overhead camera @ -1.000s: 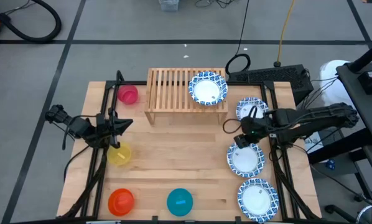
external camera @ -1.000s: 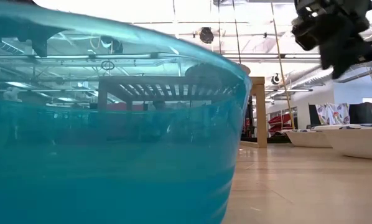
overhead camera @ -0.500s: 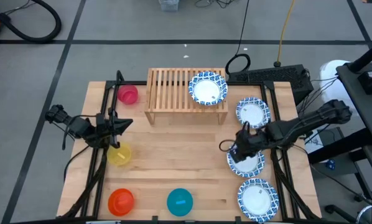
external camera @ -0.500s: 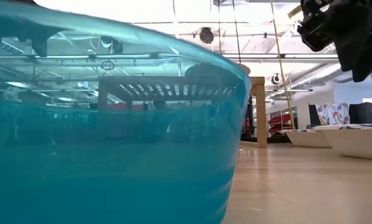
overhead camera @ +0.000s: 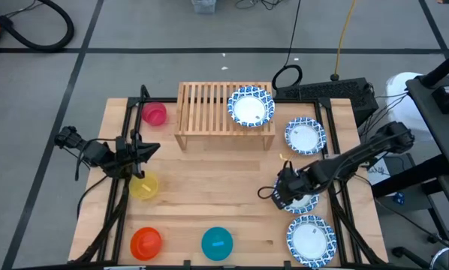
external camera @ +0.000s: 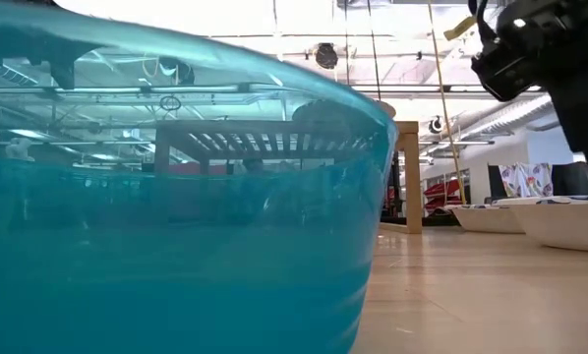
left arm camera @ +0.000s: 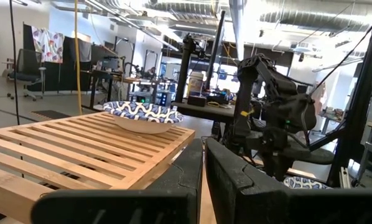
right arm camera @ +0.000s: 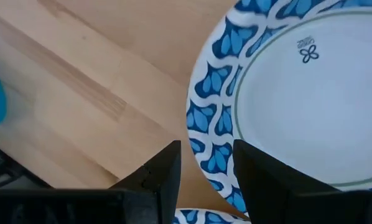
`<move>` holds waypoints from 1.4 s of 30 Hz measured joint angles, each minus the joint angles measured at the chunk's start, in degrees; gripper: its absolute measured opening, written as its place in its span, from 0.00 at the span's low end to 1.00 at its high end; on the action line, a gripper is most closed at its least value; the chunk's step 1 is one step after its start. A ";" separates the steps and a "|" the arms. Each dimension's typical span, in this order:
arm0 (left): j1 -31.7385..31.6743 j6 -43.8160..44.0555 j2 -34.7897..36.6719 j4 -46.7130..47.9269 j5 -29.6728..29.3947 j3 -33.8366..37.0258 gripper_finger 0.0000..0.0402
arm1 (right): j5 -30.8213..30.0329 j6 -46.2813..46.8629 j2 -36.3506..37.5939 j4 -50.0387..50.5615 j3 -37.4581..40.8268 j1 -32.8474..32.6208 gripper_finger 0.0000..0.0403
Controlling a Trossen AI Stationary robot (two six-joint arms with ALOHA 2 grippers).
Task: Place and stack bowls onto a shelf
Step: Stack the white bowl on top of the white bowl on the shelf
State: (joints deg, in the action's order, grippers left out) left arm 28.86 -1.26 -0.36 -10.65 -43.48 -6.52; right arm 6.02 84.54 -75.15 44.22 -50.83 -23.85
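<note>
My right gripper hangs open over the left rim of the middle blue-patterned bowl on the table's right side. In the right wrist view one finger stands outside the rim and one over the white centre; I see no touch. Another blue-patterned bowl rests on the right end of the light-wood shelf. Two more lie on the table, one far and one near. My left gripper waits shut at the table's left, above the yellow bowl.
The pink bowl sits left of the shelf; the orange-red bowl and the teal bowl sit by the near edge. The teal bowl fills most of the low view. Bare wood lies between shelf and near bowls.
My right gripper has travelled toward the table's near edge, from beside the far table bowl to the left rim of the middle blue-patterned bowl, coming lower. No bowl has moved.
</note>
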 joint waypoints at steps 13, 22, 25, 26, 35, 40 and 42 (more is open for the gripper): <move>0.00 0.02 0.00 -0.27 0.02 0.00 0.06 | -0.05 -4.97 -4.56 -3.38 0.00 -1.78 0.35; 0.00 0.01 0.00 -0.91 0.02 0.00 0.06 | 0.15 -9.25 -6.83 -3.05 0.00 -1.83 0.35; 0.00 -0.03 0.00 -1.52 0.03 0.00 0.06 | 0.16 -10.30 -7.35 -3.68 0.00 -1.83 0.35; 0.00 -0.20 0.00 -1.67 0.02 0.00 0.06 | 0.15 -10.43 -7.44 -3.77 0.00 -1.83 0.35; 0.00 -0.20 0.00 -1.69 0.04 0.00 0.06 | 0.01 -12.80 -7.67 -3.98 0.00 -1.83 0.35; -0.01 -0.22 0.00 -1.66 0.04 0.00 0.06 | 0.00 -12.70 -7.67 -8.08 0.00 -1.83 0.35; -0.02 -0.20 0.00 -1.66 0.04 0.00 0.06 | 0.00 -11.85 -7.67 -11.32 0.00 -1.83 0.35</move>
State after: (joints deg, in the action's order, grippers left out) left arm 28.84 -1.45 -0.36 -12.32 -43.44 -6.52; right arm 6.02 72.69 -82.83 32.90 -50.83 -25.67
